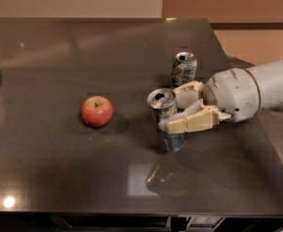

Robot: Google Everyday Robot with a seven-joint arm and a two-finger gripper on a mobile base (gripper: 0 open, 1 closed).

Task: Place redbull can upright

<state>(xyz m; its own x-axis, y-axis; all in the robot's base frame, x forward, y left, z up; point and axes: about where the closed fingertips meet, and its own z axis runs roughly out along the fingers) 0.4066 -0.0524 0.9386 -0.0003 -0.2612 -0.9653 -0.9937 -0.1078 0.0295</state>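
Note:
The redbull can (164, 122) is slim and silver with its shiny top facing up. It is held nearly upright, slightly right of the dark table's (59, 168) middle, and its base is a little above the surface. My gripper (174, 109) comes in from the right and is shut on the can. One cream finger (191, 123) crosses the can's front and the other finger (188, 93) sits behind it. The white arm body (237, 94) extends off to the right.
A shorter white-and-green can (184, 68) stands upright just behind the gripper. A red apple (96, 111) lies to the left of the redbull can. The table's right edge runs under the arm, and its front edge is near the bottom of the view.

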